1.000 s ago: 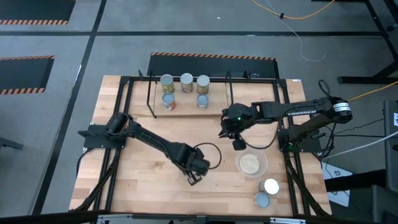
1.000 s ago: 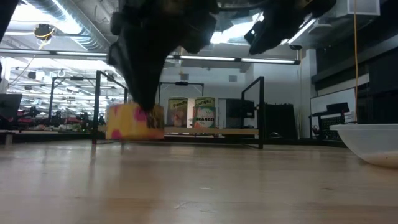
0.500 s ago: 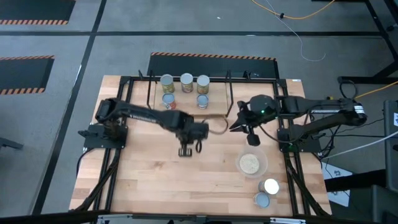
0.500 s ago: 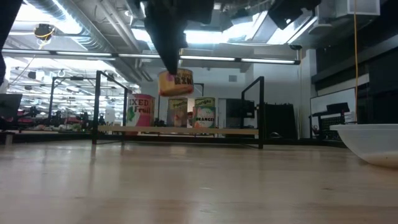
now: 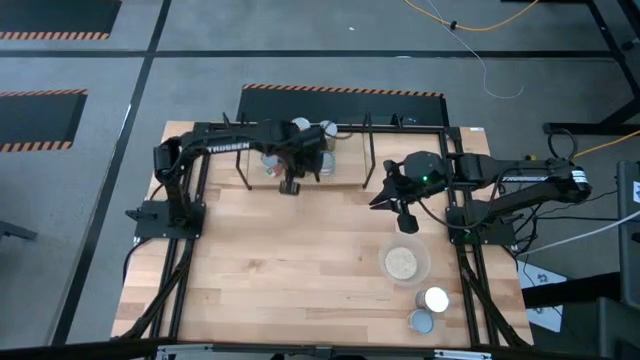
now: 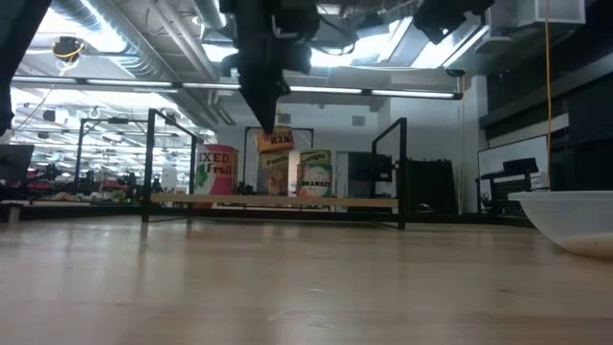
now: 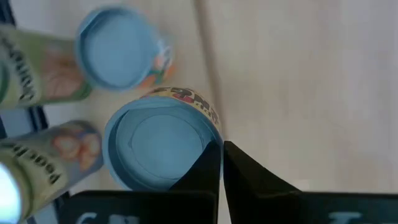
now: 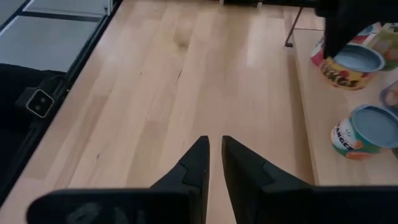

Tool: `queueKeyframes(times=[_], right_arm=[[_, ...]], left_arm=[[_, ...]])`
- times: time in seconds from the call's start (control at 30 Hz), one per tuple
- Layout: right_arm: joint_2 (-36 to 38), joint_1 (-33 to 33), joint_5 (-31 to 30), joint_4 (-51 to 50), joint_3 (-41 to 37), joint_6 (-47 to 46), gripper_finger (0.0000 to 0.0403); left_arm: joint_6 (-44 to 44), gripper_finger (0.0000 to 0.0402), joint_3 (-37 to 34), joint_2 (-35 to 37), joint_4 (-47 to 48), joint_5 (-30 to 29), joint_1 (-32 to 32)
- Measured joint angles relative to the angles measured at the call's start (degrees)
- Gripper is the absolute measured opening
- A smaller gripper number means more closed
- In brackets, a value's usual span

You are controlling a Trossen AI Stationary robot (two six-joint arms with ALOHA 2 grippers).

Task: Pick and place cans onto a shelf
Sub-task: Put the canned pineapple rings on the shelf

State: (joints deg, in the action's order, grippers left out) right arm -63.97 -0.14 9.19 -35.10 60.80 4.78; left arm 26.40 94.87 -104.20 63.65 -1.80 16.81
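My left gripper (image 5: 291,181) hangs over the shelf (image 5: 345,180), a low black rod rack with a pale wooden board, and is shut on a can (image 7: 158,146) with a pale blue top and a yellow label. In the low view the can (image 6: 276,142) hangs above the board (image 6: 287,202). Several other cans stand on the shelf, among them one at its right (image 5: 326,131) and one on the board (image 8: 364,130). Two cans (image 5: 434,299) (image 5: 422,321) stand at the table's near right. My right gripper (image 5: 401,218) is part open and empty, off the shelf's right end. My left gripper pinches the can's top rim (image 7: 210,138) between its two fingers, on one side of the lid. The fingers come from above, pointing down. The can hangs below them, a little tilted and clear of the shelf's board.
A clear round bowl with beige grains (image 5: 403,263) stands near the table's right side, by the two loose cans. The black tube frame (image 5: 200,190) edges the table. Bare wood lies in the middle and near left of the table.
My left gripper has lifted the yellow-labelled can off the table's middle and carried it up and toward the far edge, over the shelf. My right gripper has drawn back a little toward the table's right edge and then kept still.
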Motion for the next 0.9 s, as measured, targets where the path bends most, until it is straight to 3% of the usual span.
queueKeyframes(times=[0.23, 0.9], right_arm=[[0.0, 0.0, -0.6, 0.0, 0.0, 0.7, 0.0049], [0.0, 0.0, -0.6, -0.2, 0.0, 1.5, 0.0049]], left_arm=[[2.2, 0.0002, -0.2, -1.7, 0.1, 4.3, 4.7], [5.3, 0.0005, -0.1, -9.0, -0.5, 0.8, 5.3]])
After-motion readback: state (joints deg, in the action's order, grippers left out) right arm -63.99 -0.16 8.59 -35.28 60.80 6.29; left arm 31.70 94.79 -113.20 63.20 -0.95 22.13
